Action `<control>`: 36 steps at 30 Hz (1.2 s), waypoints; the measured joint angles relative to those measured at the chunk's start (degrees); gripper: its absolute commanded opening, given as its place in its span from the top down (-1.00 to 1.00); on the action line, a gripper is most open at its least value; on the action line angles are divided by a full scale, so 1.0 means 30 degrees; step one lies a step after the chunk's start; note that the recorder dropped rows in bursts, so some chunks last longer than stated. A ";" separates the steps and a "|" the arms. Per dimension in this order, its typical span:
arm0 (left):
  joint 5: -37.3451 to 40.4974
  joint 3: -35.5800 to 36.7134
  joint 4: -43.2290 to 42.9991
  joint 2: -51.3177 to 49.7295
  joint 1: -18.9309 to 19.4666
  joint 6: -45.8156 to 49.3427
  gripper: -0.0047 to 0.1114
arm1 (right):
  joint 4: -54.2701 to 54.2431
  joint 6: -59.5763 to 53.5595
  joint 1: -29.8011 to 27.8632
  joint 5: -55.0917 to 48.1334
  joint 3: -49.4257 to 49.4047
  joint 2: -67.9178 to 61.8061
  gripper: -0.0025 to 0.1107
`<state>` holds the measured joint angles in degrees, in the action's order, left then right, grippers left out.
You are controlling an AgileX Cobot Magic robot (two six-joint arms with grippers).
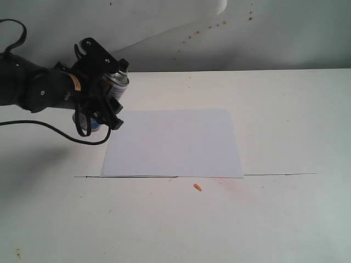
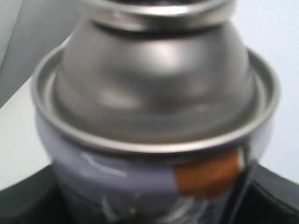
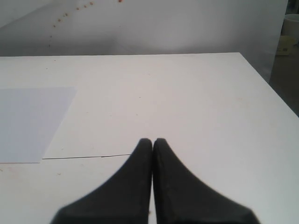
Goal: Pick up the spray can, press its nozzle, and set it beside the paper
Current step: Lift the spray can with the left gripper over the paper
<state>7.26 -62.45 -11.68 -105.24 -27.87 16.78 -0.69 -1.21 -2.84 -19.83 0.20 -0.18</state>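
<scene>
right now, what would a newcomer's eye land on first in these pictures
The black left gripper, at the left of the exterior view, clamps the silver spray can, tilted, by the left edge of the paper. That white sheet lies flat mid-table, with a small orange speck just off its near edge. The right gripper is shut, empty, over the table.

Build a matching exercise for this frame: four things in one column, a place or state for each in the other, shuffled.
Things:
1. spray can
2. paper
3. right gripper
4. orange speck

Place or state:
A. shut, holding nothing
B. spread flat on the table
C. tilted, held in the left gripper
D. tiny, just off the paper's edge

Pairs: 1-C, 2-B, 3-A, 4-D
</scene>
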 measured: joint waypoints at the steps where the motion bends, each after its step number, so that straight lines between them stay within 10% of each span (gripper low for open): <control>1: 0.0043 -0.0216 0.0000 -0.0024 -0.0014 -0.0141 0.92 | 0.0000 0.0000 0.0000 0.0000 0.0000 0.0000 0.96; 22: -0.0575 -0.0468 0.0831 -0.0024 -0.0044 -0.1046 0.92 | 0.0000 0.0000 0.0000 0.0000 0.0000 0.0000 0.96; 36: 0.0538 -0.0807 -1.6752 -0.1114 -0.0502 -1.6113 0.92 | 0.0000 0.0000 0.0000 0.0000 0.0000 0.0000 0.96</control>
<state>8.88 -64.87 -61.94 -108.58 -29.38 -31.56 -0.69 -1.21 -2.84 -19.83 0.20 -0.18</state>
